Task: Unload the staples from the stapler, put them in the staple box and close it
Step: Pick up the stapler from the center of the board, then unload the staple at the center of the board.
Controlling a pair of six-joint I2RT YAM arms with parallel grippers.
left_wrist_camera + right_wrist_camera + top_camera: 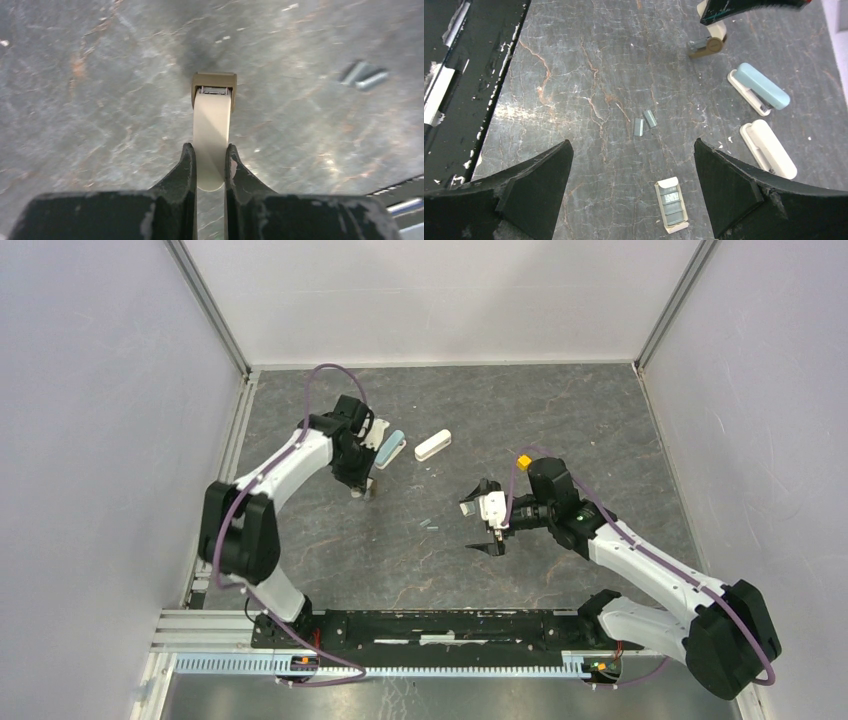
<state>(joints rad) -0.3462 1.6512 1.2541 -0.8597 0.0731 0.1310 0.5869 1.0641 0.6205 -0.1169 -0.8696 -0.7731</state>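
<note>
On table, two short silvery staples close together, left hand clamping beige tool, right hand spread.

Bare grey mottled tabletop surrounds the two short silvery staple strips, so approach is open on every side. Obstructions:
- teal-topped oblong stapler and white oblong stapler, side by side, not touching
- small pale staple box
- left gripper, clamped on a beige plastic tool, beside the teal stapler
</note>
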